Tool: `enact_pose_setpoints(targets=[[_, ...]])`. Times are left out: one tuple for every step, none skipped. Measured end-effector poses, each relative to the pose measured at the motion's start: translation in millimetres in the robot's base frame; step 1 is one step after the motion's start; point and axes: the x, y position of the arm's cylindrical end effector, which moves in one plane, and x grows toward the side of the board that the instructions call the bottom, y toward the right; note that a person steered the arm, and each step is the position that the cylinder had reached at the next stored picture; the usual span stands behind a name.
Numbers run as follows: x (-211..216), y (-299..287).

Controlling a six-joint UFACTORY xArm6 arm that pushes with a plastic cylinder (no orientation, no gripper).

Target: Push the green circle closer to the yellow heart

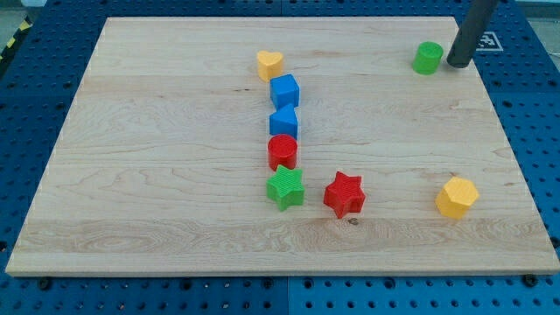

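Observation:
The green circle [428, 58] sits near the view's top right on the wooden board [157, 175]. The yellow heart [269, 64] sits at the top centre, well to the left of the green circle. My tip [458, 63] is just to the right of the green circle, a small gap apart from it. The rod rises up and out of the view's top edge.
Below the yellow heart runs a column: a blue cube [284, 91], a blue block [283, 122], a red circle [283, 152], a green star [286, 188]. A red star [345, 194] lies beside the green star. A yellow hexagon [457, 196] sits at the lower right.

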Motion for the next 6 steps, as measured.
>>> enact_pose_setpoints(targets=[[0.0, -12.4], [0.0, -40.9], [-1.9, -83.0], [-24.2, -130.7], [-47.9, -177.4], [-48.5, -219.2]])
